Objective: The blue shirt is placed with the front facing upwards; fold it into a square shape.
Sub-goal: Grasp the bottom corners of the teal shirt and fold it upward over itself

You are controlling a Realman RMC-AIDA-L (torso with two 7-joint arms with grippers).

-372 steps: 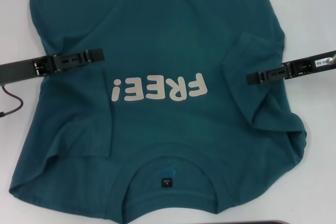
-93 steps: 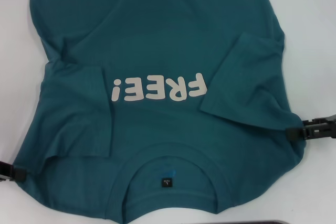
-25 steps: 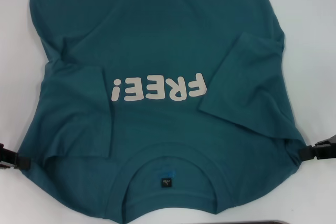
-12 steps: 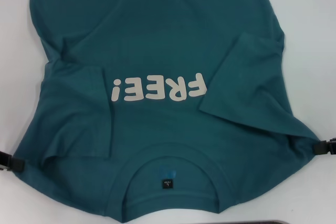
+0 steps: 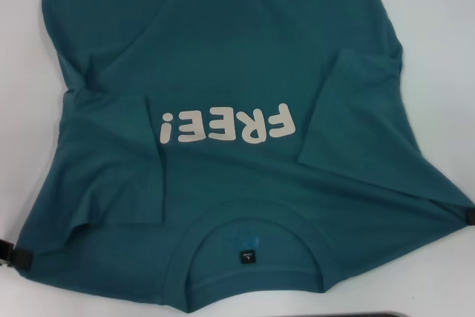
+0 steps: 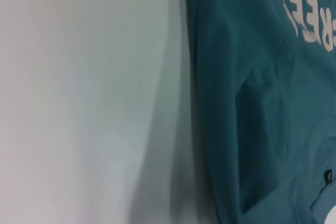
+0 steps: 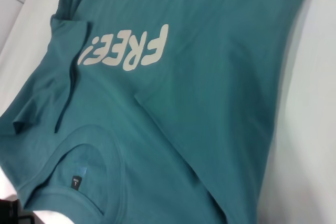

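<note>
Both grippers sit at the shirt's shoulder corners nearest the robot: the left gripper (image 5: 15, 256) at the left corner, the right gripper (image 5: 470, 217) at the right edge; whether either grips cloth cannot be told. Beyond them the blue shirt (image 5: 223, 72) lies front-up on the white table (image 5: 438, 50), collar (image 5: 252, 220) nearest, both sleeves folded inward, hem farthest.

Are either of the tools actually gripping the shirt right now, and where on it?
Likely both: the blue shirt looks pulled taut between the left tool and the right tool, one at each shoulder corner beside the collar. The grips themselves are barely in view.
</note>
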